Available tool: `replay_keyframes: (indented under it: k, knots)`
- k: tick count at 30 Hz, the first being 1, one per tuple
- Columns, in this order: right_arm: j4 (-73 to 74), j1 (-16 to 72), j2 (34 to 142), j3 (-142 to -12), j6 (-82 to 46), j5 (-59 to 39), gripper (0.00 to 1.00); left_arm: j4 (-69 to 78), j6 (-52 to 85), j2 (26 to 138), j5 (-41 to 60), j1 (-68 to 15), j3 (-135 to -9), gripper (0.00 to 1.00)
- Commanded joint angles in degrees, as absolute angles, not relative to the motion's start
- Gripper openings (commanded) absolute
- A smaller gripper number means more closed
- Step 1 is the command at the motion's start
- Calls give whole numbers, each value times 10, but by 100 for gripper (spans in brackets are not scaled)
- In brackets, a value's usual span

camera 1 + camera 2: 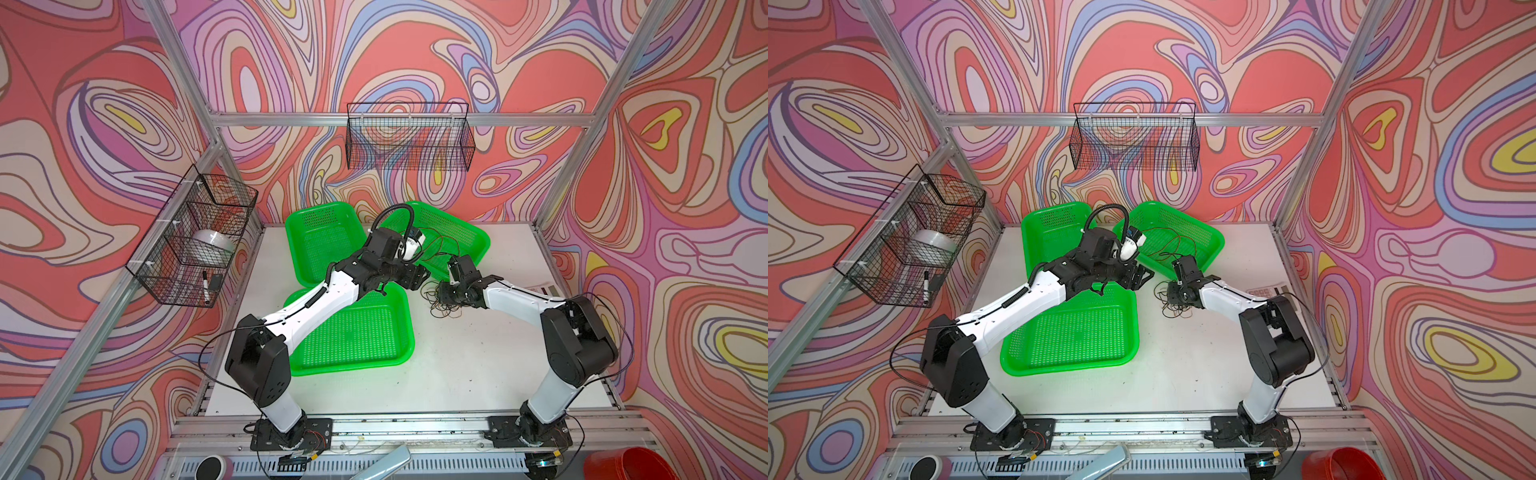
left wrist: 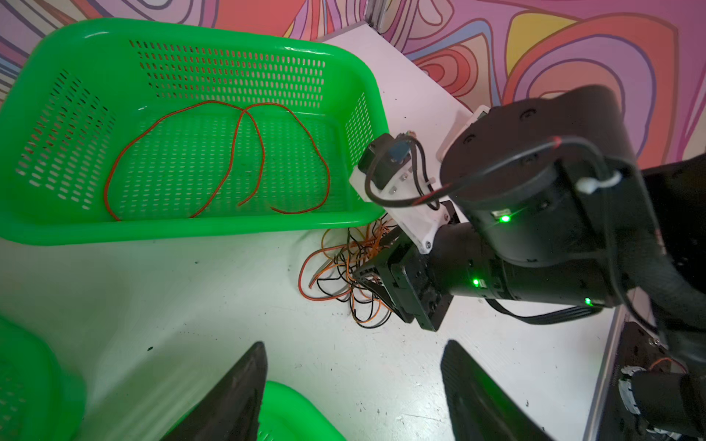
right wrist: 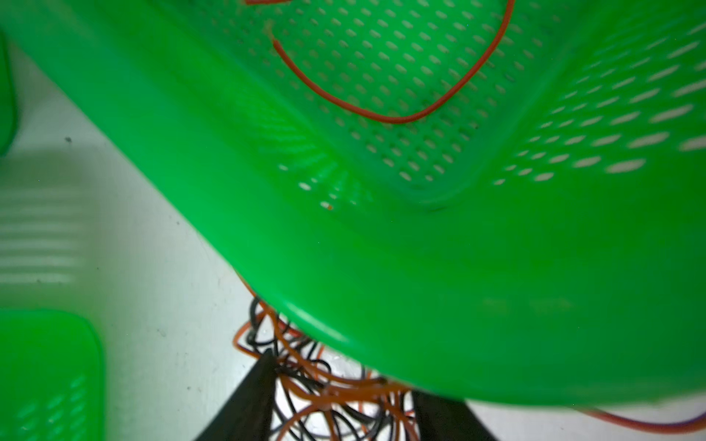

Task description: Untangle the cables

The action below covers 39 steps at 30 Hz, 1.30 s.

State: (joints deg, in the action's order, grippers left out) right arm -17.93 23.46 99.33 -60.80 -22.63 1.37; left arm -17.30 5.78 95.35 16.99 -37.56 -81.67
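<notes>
- Left claw (image 2: 353, 343) hangs over the white surface (image 2: 191, 305), its jaws wide apart and empty.
- Right claw (image 3: 344, 382) is down in the tangle of orange and black cables (image 2: 344, 275) on the surface; I cannot tell if it grips them.
- Behind, one red-brown cable (image 2: 232, 156) lies loose inside a green basket (image 2: 191, 229).

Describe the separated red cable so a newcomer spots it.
On the white table, find the far right green basket. On its floor lies a thin red-brown cable in loose loops, alone, unlike the orange-and-black tangle on the table just outside it.
</notes>
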Motion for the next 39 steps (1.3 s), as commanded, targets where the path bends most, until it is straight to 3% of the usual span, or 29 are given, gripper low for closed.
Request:
replay_keyframes:
  k: [1, 4, 7, 17, 27, 35, 36, 39]
  knots:
    - [-137, 244, 983, -600, -202, 5, 27, -156, 48, 971, 199, -376, -825, 74]
    - [-154, 249, 941, -587, -181, -3, 9, -135, 49, 981, 203, -373, -825, 74]
    - [-172, 249, 886, -562, -154, -19, 0, -117, 55, 985, 202, -372, -815, 74]
    - [-270, 243, 772, -590, -75, -106, 0, 17, 126, 989, 261, -372, -735, 73]
    - [-234, 235, 745, -563, -62, -155, 0, 43, 149, 1022, 304, -384, -748, 69]
    - [-223, 235, 722, -550, -51, -163, 0, 21, 150, 1071, 339, -384, -784, 54]
    - [-221, 236, 719, -547, -52, -162, 0, 21, 154, 1078, 345, -384, -790, 49]
    - [-223, 235, 710, -540, -58, -151, 0, 25, 160, 1084, 340, -384, -800, 21]
